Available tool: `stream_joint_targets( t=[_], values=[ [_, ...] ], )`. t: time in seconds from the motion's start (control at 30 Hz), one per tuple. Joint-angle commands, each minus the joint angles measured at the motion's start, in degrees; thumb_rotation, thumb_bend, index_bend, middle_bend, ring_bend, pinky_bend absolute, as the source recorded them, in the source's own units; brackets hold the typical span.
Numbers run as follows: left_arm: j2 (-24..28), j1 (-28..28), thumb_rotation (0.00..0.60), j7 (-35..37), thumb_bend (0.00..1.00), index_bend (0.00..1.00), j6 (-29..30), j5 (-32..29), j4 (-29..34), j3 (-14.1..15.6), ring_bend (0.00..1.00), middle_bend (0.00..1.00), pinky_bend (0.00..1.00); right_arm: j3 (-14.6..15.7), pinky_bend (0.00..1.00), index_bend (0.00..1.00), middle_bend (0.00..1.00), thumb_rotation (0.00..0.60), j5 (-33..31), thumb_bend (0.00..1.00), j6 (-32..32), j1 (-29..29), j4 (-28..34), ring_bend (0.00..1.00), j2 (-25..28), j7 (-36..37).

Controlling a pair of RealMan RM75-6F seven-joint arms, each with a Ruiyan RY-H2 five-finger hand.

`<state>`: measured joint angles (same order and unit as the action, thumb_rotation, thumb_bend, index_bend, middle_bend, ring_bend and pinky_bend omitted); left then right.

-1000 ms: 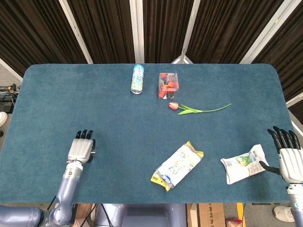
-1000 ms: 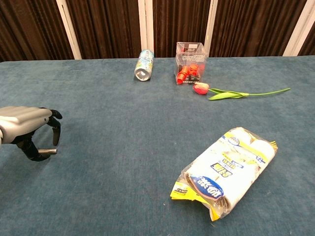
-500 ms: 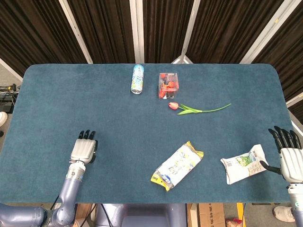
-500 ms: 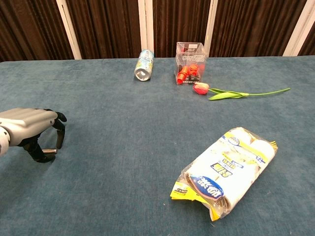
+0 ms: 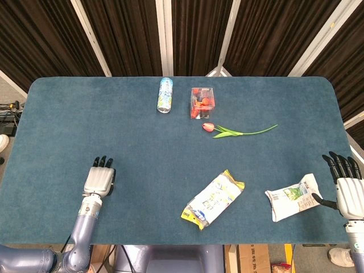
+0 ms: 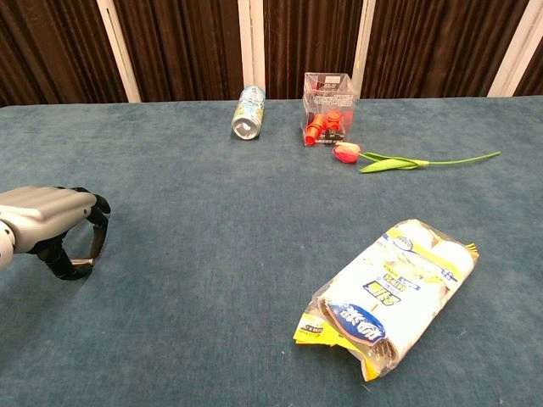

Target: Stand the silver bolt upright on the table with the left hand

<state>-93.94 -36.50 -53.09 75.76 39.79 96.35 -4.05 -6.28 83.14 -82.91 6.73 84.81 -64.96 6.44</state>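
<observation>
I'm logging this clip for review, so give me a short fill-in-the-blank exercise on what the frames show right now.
1. The left hand holds the silver bolt lying ____ rather than upright.
2. The can near the far edge lies on its ____.
3. The red tulip lies just in front of the clear ____ of red parts.
4. The right hand hovers beside the white ____.

Missing words: sideways; side; box; packet
</observation>
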Motion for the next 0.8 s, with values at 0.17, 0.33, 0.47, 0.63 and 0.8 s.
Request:
stream_joint_targets(
  t=[0.17,0.33,0.47,0.63,0.8],
  values=[
    [0.0,0.2,0.6,-0.1,0.5,0.56,0.2,0.2,-0.4,-0.1,0.0,0.11,0.0,0.0,0.0,0.14,0.1,0.6,0.0,0.1,0.2,0.1,0.1,0.09,0.0,0.1],
    [0.3,0.4,0.6,0.6,0.52,0.57,0.2,0.6,-0.3,-0.4,0.0,0.11,0.0,0.0,0.0,0.14,0.1,0.6,0.0,0.1,0.1,0.0,0.1,0.09,0.1,0.2],
    [1.2,0.8,0.6,2.2,0.52,0.57,0.3,1.9,0.6,-0.9,0.0,0.12,0.0,0.0,0.0,0.14,0.1,0.6,0.0,0.1,0.1,0.0,0.2,0.09,0.1,0.3],
    [2.9,1.6,0.6,4.5,0.52,0.57,0.6,3.6,2.2,-1.2,0.0,0.12,0.0,0.1,0.0,0.14,0.1,0.6,0.1,0.1,0.2,0.1,0.2,0.09,0.1,0.3],
    [5.4,2.7,0.6,8.3,0.52,0.57,0.9,6.0,4.6,-2.1,0.0,0.12,0.0,0.1,0.0,0.14,0.1,0.6,0.1,0.1,0.3,0.1,0.3,0.09,0.1,0.1]
  ],
)
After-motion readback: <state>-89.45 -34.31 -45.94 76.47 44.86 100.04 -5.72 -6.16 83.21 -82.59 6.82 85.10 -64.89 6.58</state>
